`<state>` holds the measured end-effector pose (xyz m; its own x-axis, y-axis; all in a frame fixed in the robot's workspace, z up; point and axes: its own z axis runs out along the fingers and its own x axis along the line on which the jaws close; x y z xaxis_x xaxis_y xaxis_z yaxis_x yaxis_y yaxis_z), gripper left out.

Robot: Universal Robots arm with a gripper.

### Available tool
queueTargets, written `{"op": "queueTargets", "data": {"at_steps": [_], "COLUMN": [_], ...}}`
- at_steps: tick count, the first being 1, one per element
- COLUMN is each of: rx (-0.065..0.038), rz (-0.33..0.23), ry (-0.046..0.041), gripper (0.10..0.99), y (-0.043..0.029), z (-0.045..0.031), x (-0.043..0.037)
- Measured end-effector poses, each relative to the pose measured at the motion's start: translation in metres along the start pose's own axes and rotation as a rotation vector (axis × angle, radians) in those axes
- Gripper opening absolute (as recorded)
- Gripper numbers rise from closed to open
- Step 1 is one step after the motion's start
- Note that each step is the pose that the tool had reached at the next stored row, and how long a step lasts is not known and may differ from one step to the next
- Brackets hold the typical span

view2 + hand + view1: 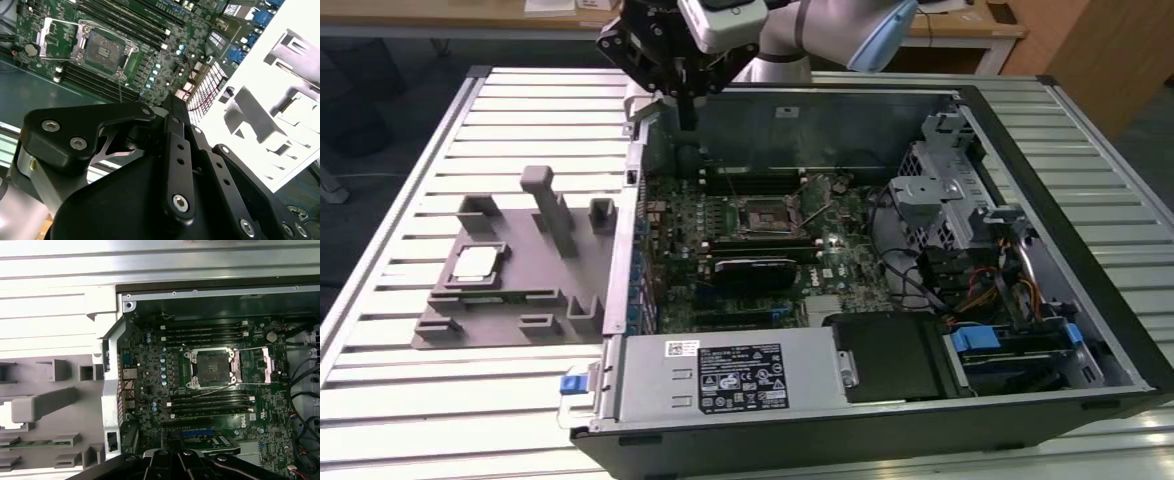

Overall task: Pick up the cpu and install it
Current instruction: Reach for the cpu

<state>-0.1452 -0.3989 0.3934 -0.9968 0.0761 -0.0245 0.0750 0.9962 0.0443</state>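
Observation:
The cpu, a small square chip with a silver top, lies in a recess of the grey plastic fixture at the exterior view's left, beside the open computer case. My gripper hangs above the case's far left corner, well away from the cpu, its fingers shut with nothing between them. On the motherboard the cpu socket stands empty with its metal frame swung open. Both wrist views show the socket, and the second wrist view has the gripper in the foreground.
The case lies on its side on a slatted metal table. A silver power supply, a drive cage and cable bundles fill its near and right parts. The fixture has upright posts.

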Motion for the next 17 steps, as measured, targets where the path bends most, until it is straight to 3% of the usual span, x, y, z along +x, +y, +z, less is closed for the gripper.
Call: {"op": "queueTargets", "data": {"at_steps": [17], "rx": [0.000], "rz": [0.000], "ry": [-0.0007], "gripper": [0.106], "y": [-0.0018], "z": [-0.0006], "x": [0.0243]}}
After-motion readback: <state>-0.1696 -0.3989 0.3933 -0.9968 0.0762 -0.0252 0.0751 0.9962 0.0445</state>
